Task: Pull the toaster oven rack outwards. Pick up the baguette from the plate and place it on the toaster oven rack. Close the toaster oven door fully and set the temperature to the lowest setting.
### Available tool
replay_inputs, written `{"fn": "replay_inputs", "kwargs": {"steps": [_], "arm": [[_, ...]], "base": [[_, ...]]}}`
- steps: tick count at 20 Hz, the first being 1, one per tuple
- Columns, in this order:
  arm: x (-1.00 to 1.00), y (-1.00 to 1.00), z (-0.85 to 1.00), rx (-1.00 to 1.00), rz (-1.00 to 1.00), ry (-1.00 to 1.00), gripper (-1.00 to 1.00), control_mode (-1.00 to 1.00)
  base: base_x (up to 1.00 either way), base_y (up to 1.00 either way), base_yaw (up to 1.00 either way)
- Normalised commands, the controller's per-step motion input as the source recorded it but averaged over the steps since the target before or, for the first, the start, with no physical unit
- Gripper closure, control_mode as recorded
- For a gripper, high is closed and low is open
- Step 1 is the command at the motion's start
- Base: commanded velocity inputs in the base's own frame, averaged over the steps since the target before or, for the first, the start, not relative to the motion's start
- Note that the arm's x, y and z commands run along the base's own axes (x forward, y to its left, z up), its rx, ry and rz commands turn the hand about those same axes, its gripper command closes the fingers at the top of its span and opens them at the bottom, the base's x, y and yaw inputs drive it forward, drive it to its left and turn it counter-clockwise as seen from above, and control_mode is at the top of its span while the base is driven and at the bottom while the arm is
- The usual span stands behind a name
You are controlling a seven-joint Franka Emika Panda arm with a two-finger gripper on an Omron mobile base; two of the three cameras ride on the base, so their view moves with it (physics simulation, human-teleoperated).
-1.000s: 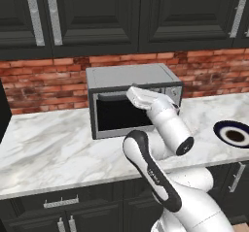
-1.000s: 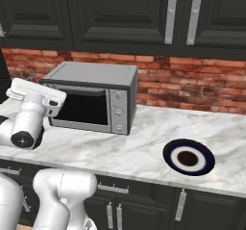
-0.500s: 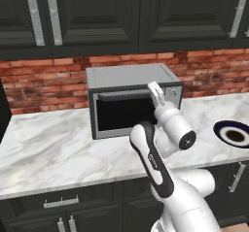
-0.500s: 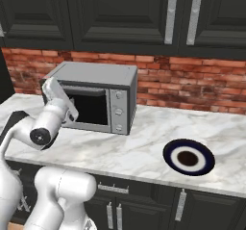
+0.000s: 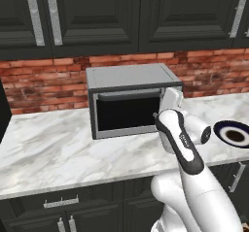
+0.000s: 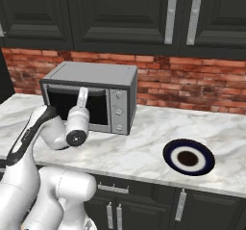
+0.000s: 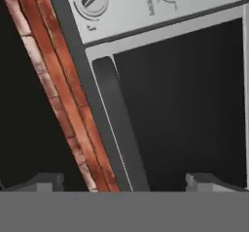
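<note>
gripper (image 7: pixel 124 181): jaws spread wide, holding nothing | oven (image 5: pixel 131 100): far side of counter, against brick wall, door (image 7: pixel 185 100) shut | relation: door handle (image 7: pixel 119 129) lies just ahead between the fingertips, its long axis running along the door's top edge | plate (image 6: pixel 189 157): right, well apart

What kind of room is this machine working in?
A kitchen, rendered rather than real: a toaster oven on a marble counter, dark cabinets above, a brick backsplash, and a plate.
</note>
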Motion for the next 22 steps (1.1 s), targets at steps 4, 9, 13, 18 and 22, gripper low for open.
{"fn": "replay_inputs", "kwargs": {"steps": [4,9,13,18,22], "arm": [[0.00,0.00,0.32,1.00,0.03,0.31,-1.00,-1.00],[-0.02,-0.01,0.60,0.92,0.00,0.19,-1.00,-1.00],[-0.02,-0.18,0.58,0.82,-0.03,0.14,-1.00,-1.00],[-0.01,-0.71,0.53,0.42,0.00,0.13,-1.00,-1.00],[0.00,-0.82,0.24,0.08,0.00,0.17,-1.00,-1.00]], "base": [[0.00,0.00,0.00],[0.00,0.00,0.00],[0.00,0.00,0.00],[0.00,0.00,0.00],[0.00,0.00,0.00]]}}
